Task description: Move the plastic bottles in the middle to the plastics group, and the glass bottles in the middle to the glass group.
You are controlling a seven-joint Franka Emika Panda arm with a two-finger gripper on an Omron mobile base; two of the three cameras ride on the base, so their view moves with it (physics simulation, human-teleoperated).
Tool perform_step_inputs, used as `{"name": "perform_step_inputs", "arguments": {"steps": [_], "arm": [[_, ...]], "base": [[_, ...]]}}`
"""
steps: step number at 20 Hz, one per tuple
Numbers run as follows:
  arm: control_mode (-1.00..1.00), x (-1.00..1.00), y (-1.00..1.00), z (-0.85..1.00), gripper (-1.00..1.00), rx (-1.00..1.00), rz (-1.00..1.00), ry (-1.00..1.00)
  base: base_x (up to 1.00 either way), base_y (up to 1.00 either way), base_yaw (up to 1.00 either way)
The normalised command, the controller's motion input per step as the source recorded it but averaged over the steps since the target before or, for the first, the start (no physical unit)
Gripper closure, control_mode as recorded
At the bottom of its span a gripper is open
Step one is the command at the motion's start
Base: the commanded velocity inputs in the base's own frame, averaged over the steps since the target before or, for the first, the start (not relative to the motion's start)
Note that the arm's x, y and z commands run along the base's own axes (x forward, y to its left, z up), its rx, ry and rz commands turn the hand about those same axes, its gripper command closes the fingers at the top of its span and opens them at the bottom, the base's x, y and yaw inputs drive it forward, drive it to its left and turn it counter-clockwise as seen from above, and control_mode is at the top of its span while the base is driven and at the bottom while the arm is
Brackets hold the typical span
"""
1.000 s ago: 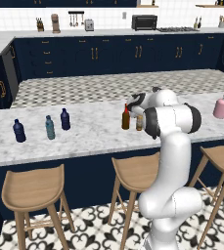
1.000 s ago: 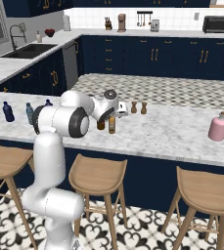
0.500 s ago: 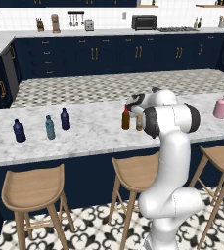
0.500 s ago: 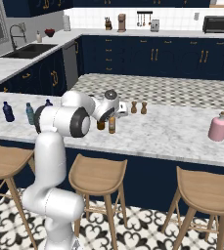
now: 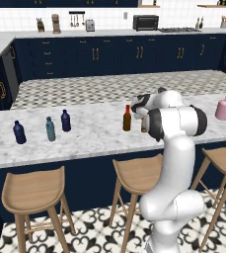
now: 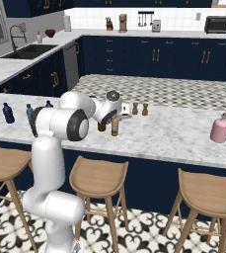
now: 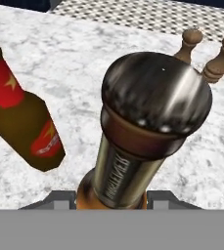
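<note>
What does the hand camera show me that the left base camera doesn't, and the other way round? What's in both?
Hand view: the amber bottle with its shiny dark cap and label lettering up close, with two small brown shakers behind. Left base view: two navy bottles, a teal bottle, a pink bottle and the stools. Both: the red-capped brown bottle beside the amber one.

The end effector (image 7: 111,195) has closed on the amber-orange bottle (image 7: 147,122).

On the counter (image 5: 94,136), 3 bottles (image 5: 49,128) stand at the left, 2 bottles (image 5: 127,118) side by side in the middle, 1 bottle (image 5: 224,107) far right. Behind the middle pair stand 2 shakers (image 6: 139,108).
</note>
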Motion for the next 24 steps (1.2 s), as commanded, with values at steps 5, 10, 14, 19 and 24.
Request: {"name": "perform_step_inputs", "arguments": {"steps": [5, 10, 14, 19, 24], "arm": [[-1.0, -0.52, -0.52, 0.55, 1.0, 0.0, -0.1, -0.01], [-1.0, -0.4, -0.73, 0.41, 1.0, 0.0, -0.1, 0.0], [-1.0, -0.26, -0.84, 0.14, 1.0, 0.0, -0.12, 0.0], [-1.0, -0.01, -0.89, 0.09, 1.0, 0.0, -0.13, 0.0], [-1.0, 0.0, -0.94, 0.08, 1.0, 0.0, -0.13, 0.0]], "base": [[0.0, 0.0, 0.0], [0.0, 0.0, 0.0], [0.0, 0.0, 0.0], [0.0, 0.0, 0.0], [0.0, 0.0, 0.0]]}}
